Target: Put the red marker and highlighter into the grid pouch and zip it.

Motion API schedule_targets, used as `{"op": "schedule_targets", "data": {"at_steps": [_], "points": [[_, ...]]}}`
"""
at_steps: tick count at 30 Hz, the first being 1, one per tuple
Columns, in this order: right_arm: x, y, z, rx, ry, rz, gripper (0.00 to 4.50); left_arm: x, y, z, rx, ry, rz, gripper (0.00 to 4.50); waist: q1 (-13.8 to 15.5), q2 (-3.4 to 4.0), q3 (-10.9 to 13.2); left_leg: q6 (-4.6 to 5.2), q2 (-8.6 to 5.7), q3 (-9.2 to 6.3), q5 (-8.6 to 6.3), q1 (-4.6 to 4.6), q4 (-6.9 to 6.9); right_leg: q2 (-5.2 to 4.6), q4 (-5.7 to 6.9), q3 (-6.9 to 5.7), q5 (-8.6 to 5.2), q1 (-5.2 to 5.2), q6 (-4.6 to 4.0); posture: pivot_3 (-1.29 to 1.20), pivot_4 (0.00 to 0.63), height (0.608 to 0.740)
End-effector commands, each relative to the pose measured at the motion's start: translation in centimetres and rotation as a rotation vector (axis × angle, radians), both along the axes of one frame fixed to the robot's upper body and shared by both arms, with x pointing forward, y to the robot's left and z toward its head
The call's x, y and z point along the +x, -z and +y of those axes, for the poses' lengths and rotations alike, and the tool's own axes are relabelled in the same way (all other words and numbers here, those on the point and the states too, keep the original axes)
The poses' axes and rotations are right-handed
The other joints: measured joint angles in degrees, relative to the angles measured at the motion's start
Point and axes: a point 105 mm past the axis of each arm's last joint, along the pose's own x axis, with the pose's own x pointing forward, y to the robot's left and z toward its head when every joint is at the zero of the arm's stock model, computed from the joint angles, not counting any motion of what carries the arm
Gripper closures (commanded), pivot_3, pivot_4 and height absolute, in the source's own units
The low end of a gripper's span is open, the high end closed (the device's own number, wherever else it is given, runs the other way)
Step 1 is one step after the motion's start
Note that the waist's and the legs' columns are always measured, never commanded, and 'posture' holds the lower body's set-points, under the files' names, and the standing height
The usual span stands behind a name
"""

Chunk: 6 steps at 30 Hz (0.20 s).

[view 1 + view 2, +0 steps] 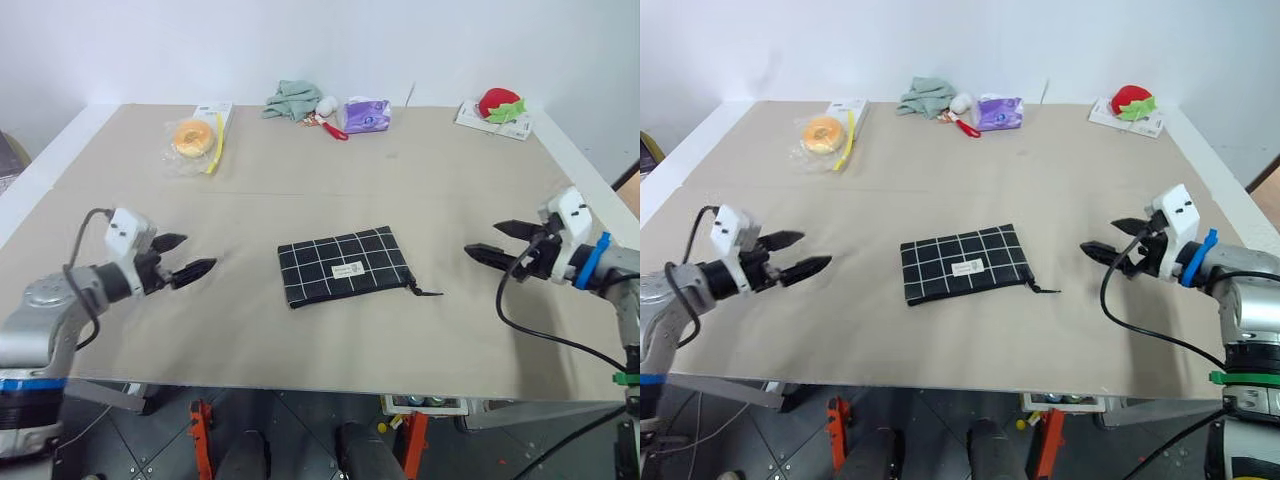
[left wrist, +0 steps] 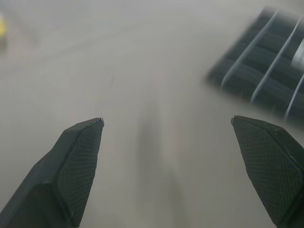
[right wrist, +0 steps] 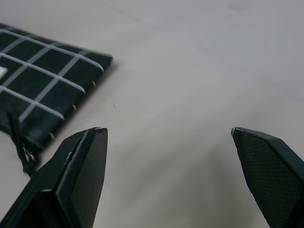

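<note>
Closest to you, your left gripper (image 1: 190, 256) is hovering over the near left of the table (image 1: 300, 330), its two black fingers spread wide and holding nothing. In its wrist view the fingertips (image 2: 83, 137) are standing well apart above bare tabletop, with a blurred corner of the grid pouch (image 1: 344, 264) showing beyond them.

Across on the near right, your right gripper (image 1: 497, 241) is hanging at about the same depth, pointing inward toward the centre, jaws released and empty too. Its wrist view is giving you a clean look at the pouch's corner and the pull cord (image 1: 424, 289) trailing off it.

Between the two grippers, the grid pouch is lying flat on the table, slightly skewed, white label up, well apart from both sets of fingers. It looks zipped shut, though you can't be sure of the zipper line from here.

Further back, a wrapped orange doughnut-like item (image 1: 190, 138) is sitting on the left. Along the far edge you're seeing a green cloth (image 1: 292, 99), a small red-and-white utensil (image 1: 327, 122), a purple packet (image 1: 366, 115) and a red and green toy (image 1: 499, 103) on a card.
</note>
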Motion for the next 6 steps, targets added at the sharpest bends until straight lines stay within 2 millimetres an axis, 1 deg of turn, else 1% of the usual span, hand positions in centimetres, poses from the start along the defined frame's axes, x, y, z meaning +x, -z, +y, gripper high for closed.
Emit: {"op": "schedule_targets", "data": {"at_steps": [1, 6], "points": [[-0.02, -1.05, -0.12, -0.013, -0.018, -0.028, 0.02, 0.25, -1.76, 0.83, 0.020, -0.017, -0.075, 0.05, 0.0, 0.00, 0.0, 0.00, 0.00, 0.02, 0.00, 0.01, 0.00, 0.00, 0.00, 0.00, 0.01, 0.00, 0.00, 0.00, 0.150, 0.740], [0.08, -0.62, 0.17, -0.001, -0.017, -0.021, 0.02, 0.44, -1.67, 1.08, 0.028, -0.029, -0.074, 0.05, -0.1, 0.00, 0.0, 0.00, 0.05, 0.04, 0.00, 0.04, 0.00, 0.03, 0.01, 0.00, 0.03, -0.01, -0.02, 0.00, 0.150, 0.740]]}}
